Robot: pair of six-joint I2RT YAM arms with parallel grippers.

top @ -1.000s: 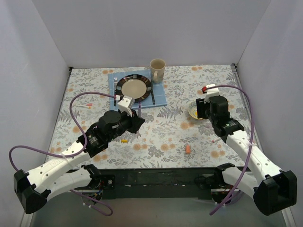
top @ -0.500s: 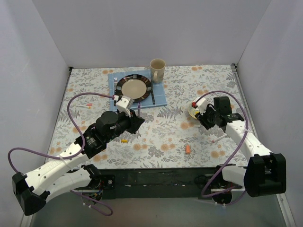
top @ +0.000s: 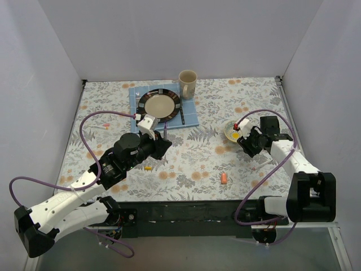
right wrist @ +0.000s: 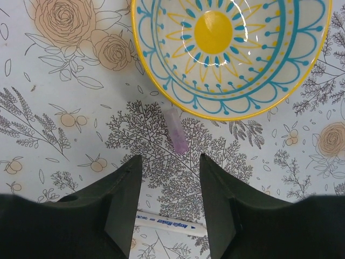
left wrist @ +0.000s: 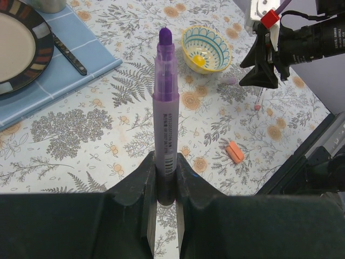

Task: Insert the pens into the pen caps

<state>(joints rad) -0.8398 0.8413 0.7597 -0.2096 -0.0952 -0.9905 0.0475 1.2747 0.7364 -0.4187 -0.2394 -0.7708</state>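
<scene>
My left gripper (left wrist: 166, 162) is shut on the lower barrel of a purple pen (left wrist: 165, 97), whose bare tip points away from the wrist. Seen from above, that gripper (top: 162, 143) hovers over the middle of the table. My right gripper (right wrist: 171, 162) is open and faces down, close over the cloth beside the bowl (right wrist: 161, 81). A pale purple pen cap (right wrist: 177, 131) lies just beyond its fingertips, against the bowl's rim. A white pen (right wrist: 170, 223) lies crosswise under the jaws. An orange cap (top: 224, 178) and a yellow cap (top: 148, 167) lie nearer the front.
A plate (top: 160, 104) with a fork and knife sits on a blue mat (top: 190, 117) at the back, and a mug (top: 188, 83) stands beside it. Another pen (top: 103, 125) lies at the far left. Purple cables loop off both arms.
The right wrist has swung round and dropped low next to the bowl, jaws pointing down at the cloth. The left arm with the purple pen has hardly moved.
</scene>
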